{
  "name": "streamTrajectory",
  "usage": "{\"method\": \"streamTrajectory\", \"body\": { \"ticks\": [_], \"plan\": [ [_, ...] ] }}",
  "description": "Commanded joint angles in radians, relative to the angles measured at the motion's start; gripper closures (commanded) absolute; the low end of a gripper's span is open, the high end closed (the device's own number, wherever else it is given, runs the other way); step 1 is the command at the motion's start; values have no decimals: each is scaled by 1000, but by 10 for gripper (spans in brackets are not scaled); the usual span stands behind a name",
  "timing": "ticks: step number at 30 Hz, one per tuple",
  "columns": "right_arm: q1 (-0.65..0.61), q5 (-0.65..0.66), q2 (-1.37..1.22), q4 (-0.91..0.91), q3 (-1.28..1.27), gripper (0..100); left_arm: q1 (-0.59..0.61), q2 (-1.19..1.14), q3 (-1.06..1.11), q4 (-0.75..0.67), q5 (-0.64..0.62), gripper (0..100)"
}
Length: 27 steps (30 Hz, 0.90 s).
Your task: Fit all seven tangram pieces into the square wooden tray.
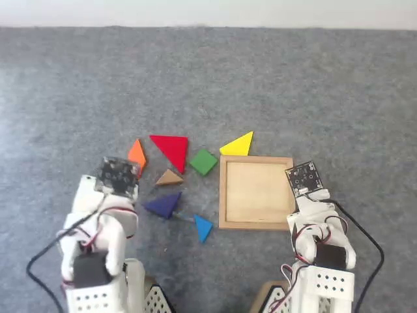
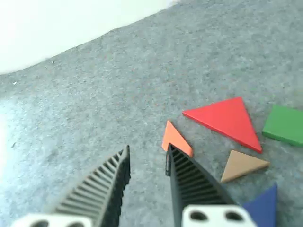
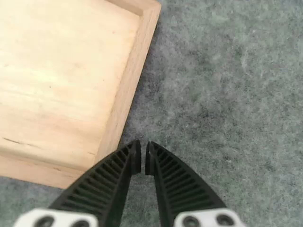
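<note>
High view, task not begun: wooden tray (image 1: 255, 160) bare, all seven tangram pieces (image 1: 171, 150) loose on the grey mat (image 1: 293, 85) beside it; left gripper (image 2: 147, 151) gapes near the orange parallelogram (image 2: 176, 138), right gripper (image 3: 143, 146) pinched together, empty, just off the tray's rim.

The tabletop (image 1: 273, 85) is covered in a fuzzy gray cloth, like felt. It has little light and dark specks all over. The gray runs from one side right across to the other. Along the far edge there is a plain white band (image 1: 208, 13). The line where gray meets white is straight. The light is soft and even, with only faint shadows.
</note>
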<state>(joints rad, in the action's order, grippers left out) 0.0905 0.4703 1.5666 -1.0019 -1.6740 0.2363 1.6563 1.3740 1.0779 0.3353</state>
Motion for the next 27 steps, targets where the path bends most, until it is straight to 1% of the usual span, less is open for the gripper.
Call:
{"method": "streamTrajectory", "body": {
  "ticks": [1, 3, 5, 8, 10, 12, 15, 17, 22, 25, 27],
  "plan": [
    [1, -3, 12, 19, -17, 959, 12, -379, -289, 9, -25, 868],
    [1, -3, 12, 19, -17, 959, -2, -589, -415, 15, -91, 849],
    [1, -3, 12, 19, -17, 959, -28, -807, -561, 51, -167, 814],
    [1, -3, 12, 19, -17, 959, -94, -1103, -782, 107, -232, 773],
    [1, -3, 12, 19, -17, 959, -133, -1261, -901, 115, -287, 764],
    [1, -3, 12, 19, -17, 959, -167, -1399, -1000, 115, -376, 763],
    [1, -3, 12, 19, -17, 959, -224, -1580, -1113, 120, -488, 761],
    [1, -3, 12, 19, -17, 959, -252, -1685, -1165, 123, -520, 761],
    [1, -3, 12, 19, -17, 959, -252, -1916, -1270, 121, -684, 761],
    [1, -3, 12, 19, -17, 959, -261, -2008, -1336, 181, -715, 761],
    [1, -3, 12, 19, -17, 959, -249, -2058, -1388, 224, -792, 761]
  ]
}}
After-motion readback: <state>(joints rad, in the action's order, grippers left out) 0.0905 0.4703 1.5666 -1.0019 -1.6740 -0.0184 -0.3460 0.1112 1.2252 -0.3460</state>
